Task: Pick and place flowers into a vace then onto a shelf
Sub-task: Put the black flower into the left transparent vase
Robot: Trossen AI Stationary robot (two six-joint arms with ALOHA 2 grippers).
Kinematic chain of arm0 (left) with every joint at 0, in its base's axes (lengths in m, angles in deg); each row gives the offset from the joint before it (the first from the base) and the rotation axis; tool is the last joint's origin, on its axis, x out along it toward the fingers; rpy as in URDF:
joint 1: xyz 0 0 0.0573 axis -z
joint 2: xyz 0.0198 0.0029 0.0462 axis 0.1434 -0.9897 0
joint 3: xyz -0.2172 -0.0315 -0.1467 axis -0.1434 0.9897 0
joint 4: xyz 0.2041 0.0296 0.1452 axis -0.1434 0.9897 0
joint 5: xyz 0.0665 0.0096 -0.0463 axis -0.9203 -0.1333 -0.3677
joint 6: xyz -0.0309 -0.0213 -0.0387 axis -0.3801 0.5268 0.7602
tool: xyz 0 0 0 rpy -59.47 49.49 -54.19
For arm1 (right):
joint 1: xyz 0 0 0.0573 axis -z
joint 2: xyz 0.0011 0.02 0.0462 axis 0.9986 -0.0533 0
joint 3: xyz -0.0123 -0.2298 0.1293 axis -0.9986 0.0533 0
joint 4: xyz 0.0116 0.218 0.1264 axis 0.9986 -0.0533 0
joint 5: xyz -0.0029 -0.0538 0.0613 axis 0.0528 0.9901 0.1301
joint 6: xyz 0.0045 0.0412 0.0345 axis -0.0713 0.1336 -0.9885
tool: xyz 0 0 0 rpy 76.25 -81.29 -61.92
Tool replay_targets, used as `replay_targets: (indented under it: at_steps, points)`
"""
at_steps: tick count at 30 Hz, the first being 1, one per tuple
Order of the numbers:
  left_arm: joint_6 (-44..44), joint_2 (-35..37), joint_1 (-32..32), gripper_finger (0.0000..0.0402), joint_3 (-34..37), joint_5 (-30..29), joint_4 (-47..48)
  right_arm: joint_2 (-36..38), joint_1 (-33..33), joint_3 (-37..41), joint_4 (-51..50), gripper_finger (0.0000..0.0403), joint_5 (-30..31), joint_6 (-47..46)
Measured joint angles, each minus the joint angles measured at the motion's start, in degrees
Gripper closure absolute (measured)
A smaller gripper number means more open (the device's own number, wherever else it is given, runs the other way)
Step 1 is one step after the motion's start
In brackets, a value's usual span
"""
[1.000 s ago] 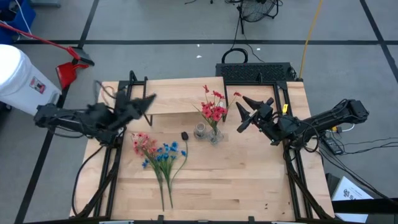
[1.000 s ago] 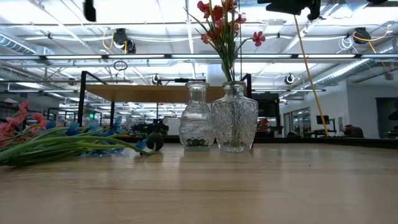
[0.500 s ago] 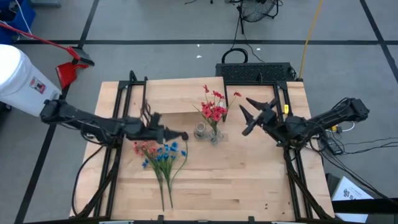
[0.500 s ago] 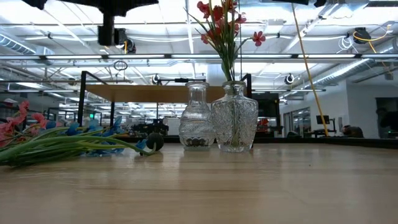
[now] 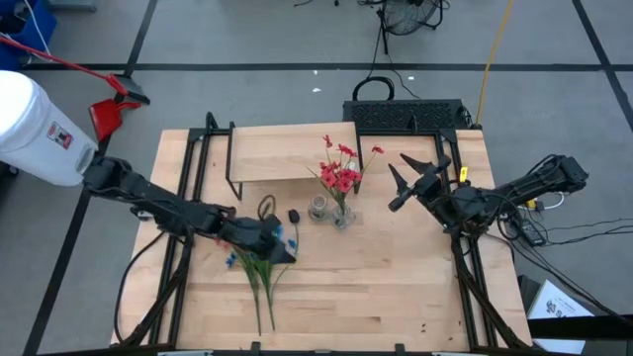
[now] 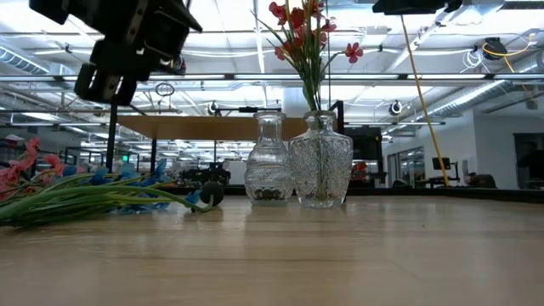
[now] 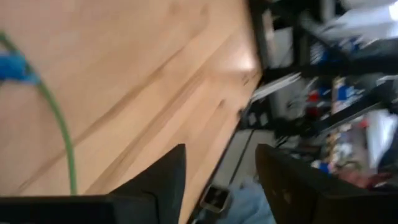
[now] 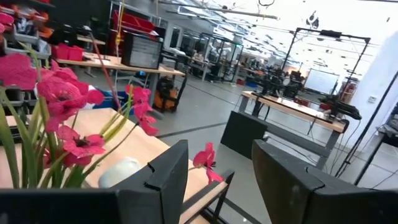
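Left gripper [image 5: 279, 244] has swung from the shelf side to over the blue flower bunch [image 6: 127, 180], fingers spread, empty. Right gripper [image 5: 407, 183] waits released at the cut-glass vase's [image 5: 342, 215] 3 o'clock. Pick next.

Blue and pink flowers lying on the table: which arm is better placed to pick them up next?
Left. The left gripper is open right over the loose flowers, while the right gripper hangs open beyond the vase.

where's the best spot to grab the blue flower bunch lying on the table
Grip the blue flower bunch by its thin green stems, below the blossoms, coming straight down from above with the fingers across the stems. It lies flat on the wooden tabletop, stems trailing toward the front edge. The left hand hovers over it.
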Motion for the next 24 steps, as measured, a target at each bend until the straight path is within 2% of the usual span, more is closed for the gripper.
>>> replay_targets:
  at_steps: [8, 16, 24]
  points:
    - [-2.13, -10.68, -0.02, 0.0188, -7.03, 7.84, 6.09, 0.0, -0.01, 0.0, -2.08, 0.0234, -0.14, 0.06]
    - [-3.13, -16.06, -0.07, 0.0188, -9.68, 8.17, 9.7, 0.0, -0.01, 0.0, -2.89, 0.0234, -0.16, 0.06]
    - [-1.57, -16.51, -0.13, 0.0188, -9.7, 5.38, 17.68, 0.0, 0.02, 0.0, -2.96, 0.0234, -0.18, 0.07]
